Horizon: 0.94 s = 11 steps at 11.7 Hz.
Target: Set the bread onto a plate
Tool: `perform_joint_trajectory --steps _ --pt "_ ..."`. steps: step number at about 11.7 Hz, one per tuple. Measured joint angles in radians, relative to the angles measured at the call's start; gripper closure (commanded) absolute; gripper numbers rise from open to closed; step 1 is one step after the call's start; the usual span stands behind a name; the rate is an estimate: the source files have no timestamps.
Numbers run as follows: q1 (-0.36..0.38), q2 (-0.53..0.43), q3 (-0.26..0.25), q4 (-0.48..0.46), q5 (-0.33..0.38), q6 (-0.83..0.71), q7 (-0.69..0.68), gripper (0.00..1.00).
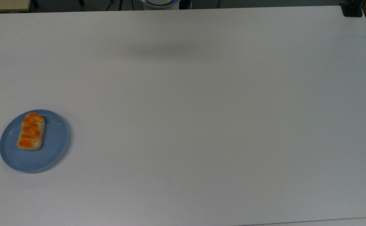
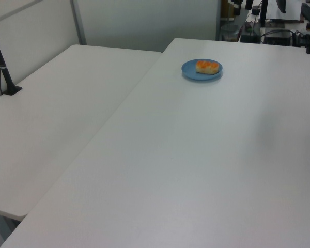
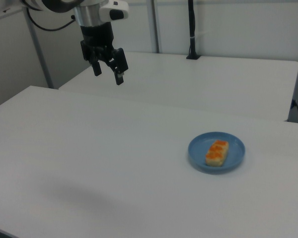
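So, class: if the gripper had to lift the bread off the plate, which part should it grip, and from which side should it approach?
Grip the bread across its narrow width, on the two long pale sides near mid-length, coming straight down from above. It lies flat on the plate with its glossy top up, so the long sides are probably the easiest reach. The gripper hangs open, well away from it.

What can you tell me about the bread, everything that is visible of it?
The bread is a small oblong loaf with pale cream sides and a glossy orange-brown top divided into segments; it looks like a plastic toy. It lies flat, top side up, on the round light-blue plate, off-centre toward the top view's left, with one end close to the rim. Only the plate touches it. The plate stands on the white table, near the top view's left edge. The gripper hangs high above the table, far from the bread.
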Motion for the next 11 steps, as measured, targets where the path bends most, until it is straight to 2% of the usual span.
perform_joint_trajectory --steps 2,4,11 --pt "0.001 0.001 -0.001 -0.020 -0.003 0.044 -0.054 0.00" --pt "0.007 0.002 -0.001 -0.046 -0.040 0.085 -0.095 0.00" --pt "0.010 0.002 0.000 -0.098 -0.096 0.139 -0.108 0.00"
